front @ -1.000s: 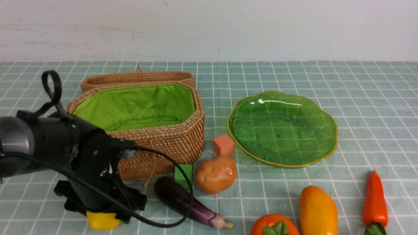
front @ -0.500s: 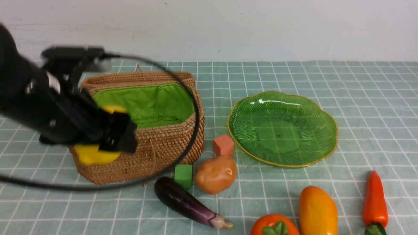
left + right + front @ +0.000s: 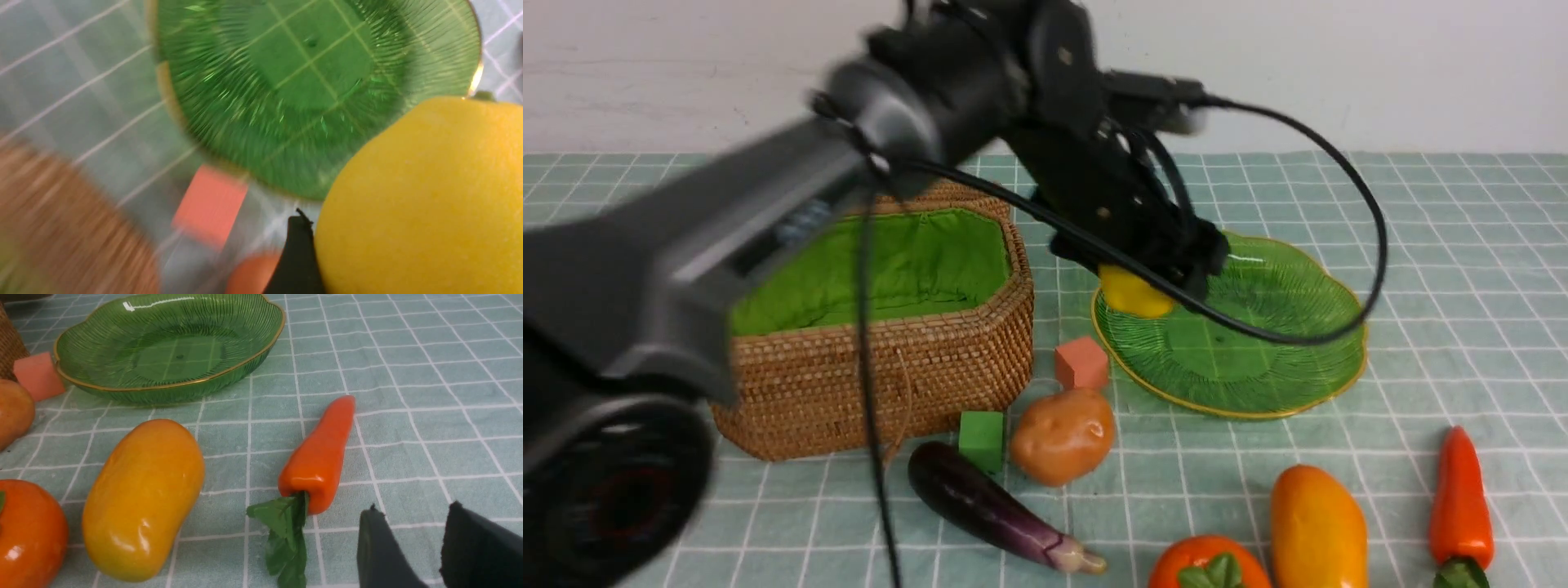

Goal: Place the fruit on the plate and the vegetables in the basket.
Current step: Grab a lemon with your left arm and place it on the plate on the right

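My left gripper (image 3: 1145, 282) is shut on the yellow lemon (image 3: 1131, 296), holding it just above the left edge of the green plate (image 3: 1307, 359). In the left wrist view the lemon (image 3: 421, 196) fills the corner beside one black finger (image 3: 296, 253). The mango (image 3: 1317, 527), the orange-red fruit (image 3: 1205, 565) and the carrot (image 3: 1460, 498) lie at the front right. The eggplant (image 3: 988, 506) and potato (image 3: 1062, 435) lie in front of the basket (image 3: 915, 359), whose green lining shows nothing inside. My right gripper (image 3: 412, 522) stands open over bare cloth, beside the carrot (image 3: 322, 453).
A salmon-pink cube (image 3: 1082, 362) sits between basket and plate. A green cube (image 3: 981, 439) rests by the eggplant. The left arm and its black cable (image 3: 1372, 245) stretch across the basket and over the plate. A white wall closes the far side.
The left arm has lifted the lemon from the front left of the table, carried it up past the basket and swung right to the plate's left edge. Everything else stayed put.
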`<state>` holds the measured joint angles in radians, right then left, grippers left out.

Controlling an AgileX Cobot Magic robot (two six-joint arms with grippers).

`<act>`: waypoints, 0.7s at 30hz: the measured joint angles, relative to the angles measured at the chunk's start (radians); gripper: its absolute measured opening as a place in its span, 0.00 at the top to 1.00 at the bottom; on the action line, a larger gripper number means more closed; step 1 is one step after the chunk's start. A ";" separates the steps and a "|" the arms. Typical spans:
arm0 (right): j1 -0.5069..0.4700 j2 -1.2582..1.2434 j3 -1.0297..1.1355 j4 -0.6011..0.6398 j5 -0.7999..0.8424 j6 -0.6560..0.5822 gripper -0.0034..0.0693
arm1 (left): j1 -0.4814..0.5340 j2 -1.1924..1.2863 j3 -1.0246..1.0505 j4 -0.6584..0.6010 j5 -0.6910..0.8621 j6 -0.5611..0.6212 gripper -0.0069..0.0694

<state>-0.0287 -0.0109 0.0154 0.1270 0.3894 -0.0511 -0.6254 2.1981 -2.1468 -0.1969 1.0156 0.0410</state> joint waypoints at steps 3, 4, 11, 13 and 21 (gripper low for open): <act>0.000 0.000 0.000 0.000 0.000 0.000 0.62 | -0.017 0.186 -0.180 0.012 -0.002 -0.062 0.17; 0.000 0.000 0.000 0.000 0.000 0.000 0.62 | -0.017 0.192 -0.185 0.012 -0.005 -0.066 0.17; 0.000 0.000 0.000 -0.001 0.000 0.000 0.62 | -0.017 0.240 -0.224 0.008 -0.039 -0.134 0.09; 0.000 0.000 0.000 -0.001 0.000 0.000 0.62 | -0.017 0.240 -0.226 -0.020 -0.036 -0.130 0.05; 0.000 0.000 0.000 -0.001 0.000 0.000 0.62 | 0.009 0.226 -0.226 -0.093 0.027 -0.062 0.06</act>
<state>-0.0287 -0.0109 0.0154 0.1261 0.3894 -0.0511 -0.6160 2.4238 -2.3730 -0.2897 1.0426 -0.0208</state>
